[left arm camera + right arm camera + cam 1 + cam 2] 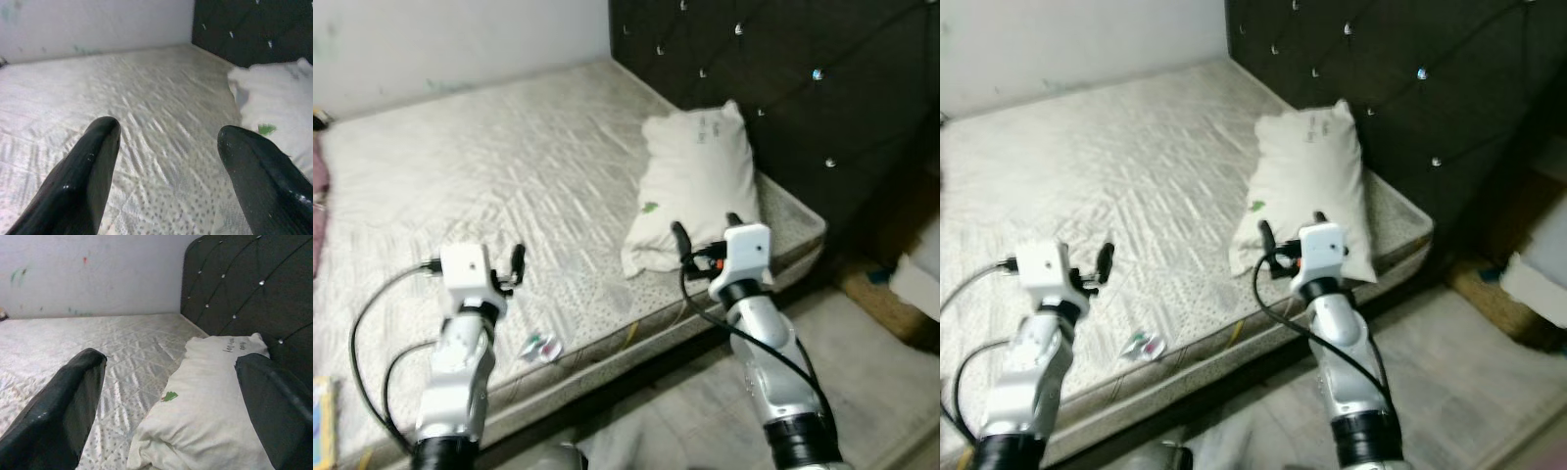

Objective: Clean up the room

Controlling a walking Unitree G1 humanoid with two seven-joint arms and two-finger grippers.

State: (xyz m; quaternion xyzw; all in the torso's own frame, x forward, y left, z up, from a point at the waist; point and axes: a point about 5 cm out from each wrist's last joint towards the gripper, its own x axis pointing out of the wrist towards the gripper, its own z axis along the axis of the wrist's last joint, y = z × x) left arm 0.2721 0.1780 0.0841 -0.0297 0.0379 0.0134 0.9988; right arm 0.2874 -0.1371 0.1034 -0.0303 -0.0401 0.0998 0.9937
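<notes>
We see a bare quilted mattress (509, 186); on it lie a white pillow (700, 186) beside the headboard (783, 88) and a small wrapper (541, 346) near its front edge.

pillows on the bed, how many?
1. The white pillow lies at the mattress corner against the dark headboard, just ahead of the open right claw. Others may lie beyond view.

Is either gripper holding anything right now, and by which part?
Nothing is held. The left gripper and right gripper are both open over the bare quilted mattress, the right one facing the white pillow.
</notes>
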